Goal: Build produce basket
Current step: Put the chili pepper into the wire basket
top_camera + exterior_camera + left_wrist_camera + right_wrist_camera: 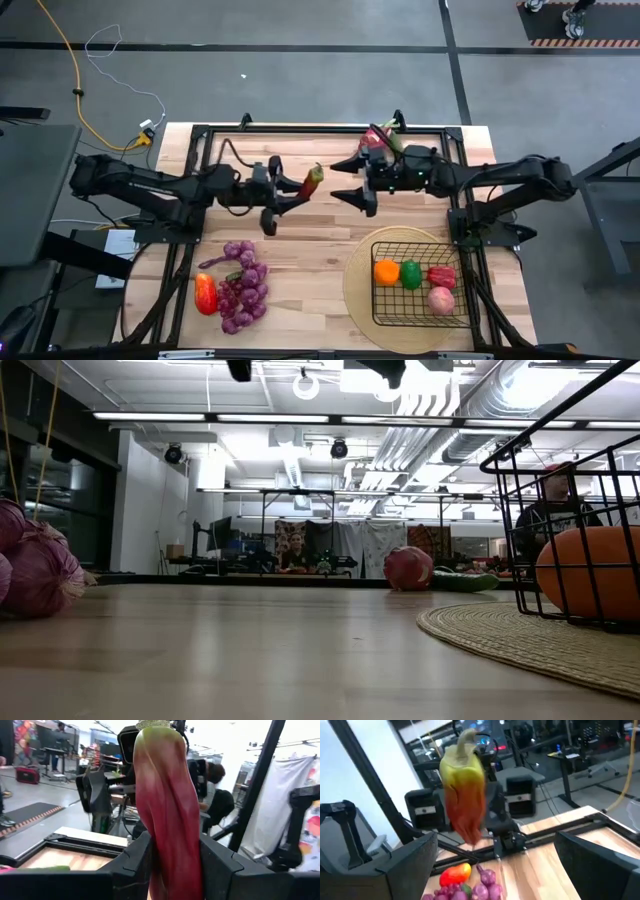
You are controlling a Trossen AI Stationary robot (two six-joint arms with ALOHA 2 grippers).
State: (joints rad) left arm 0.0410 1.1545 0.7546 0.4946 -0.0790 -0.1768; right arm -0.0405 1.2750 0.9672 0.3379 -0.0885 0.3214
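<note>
Clamped between the left gripper's fingers, a red-and-green pepper stood upright above mid-table. Facing it from the right, the right gripper hung with fingers spread wide, holding nothing. Near right, the basket sat on a round mat with an orange and other produce inside; grapes lay near left.

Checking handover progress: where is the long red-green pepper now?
High view: the pepper is held in the left gripper above the table's middle, facing the open right gripper.
</note>
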